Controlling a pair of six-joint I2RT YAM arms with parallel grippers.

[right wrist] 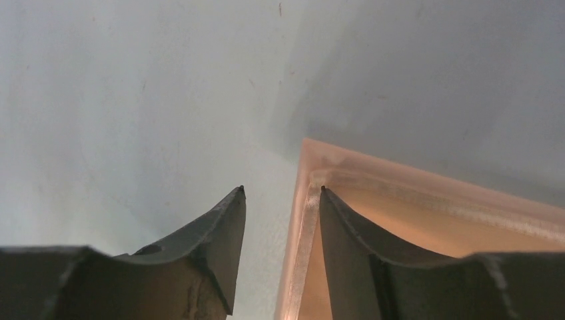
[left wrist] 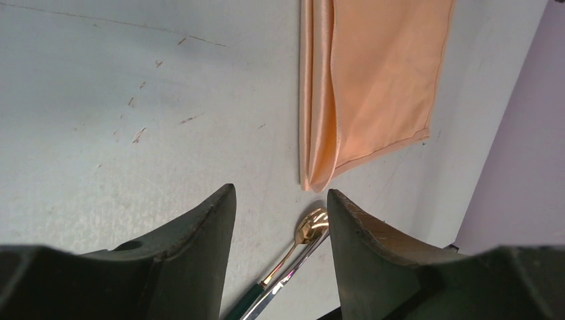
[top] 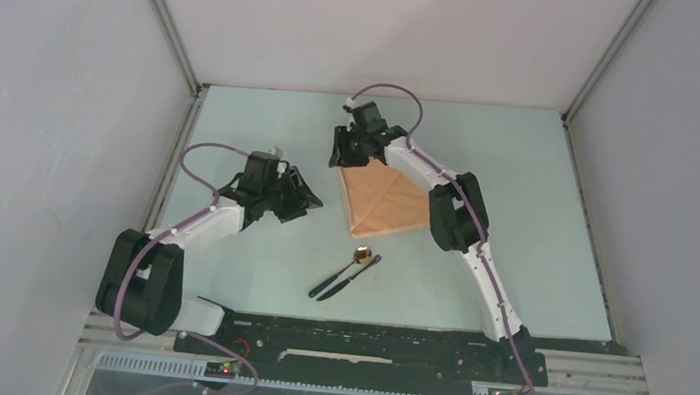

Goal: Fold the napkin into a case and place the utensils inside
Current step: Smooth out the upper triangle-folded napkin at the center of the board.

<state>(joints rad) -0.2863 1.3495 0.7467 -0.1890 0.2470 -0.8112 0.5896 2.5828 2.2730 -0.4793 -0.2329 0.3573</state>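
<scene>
pale table (top: pixel 535 223), right gripper (right wrist: pixel 282 189) astride napkin (top: pixel 384 201) corner

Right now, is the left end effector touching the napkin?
Apart. The top external view shows a strip of bare table between the left end effector and the napkin.

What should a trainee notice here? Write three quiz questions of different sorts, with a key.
1. True or false: the utensils already lie inside the napkin.
2. Which side's end effector sits at the napkin's far corner? A) left B) right C) neither
3. Fill in: the spoon has a ___ coloured bowl.

Key: 1 false, they lie on the table nearer the bases; 2 B; 3 gold.
</scene>
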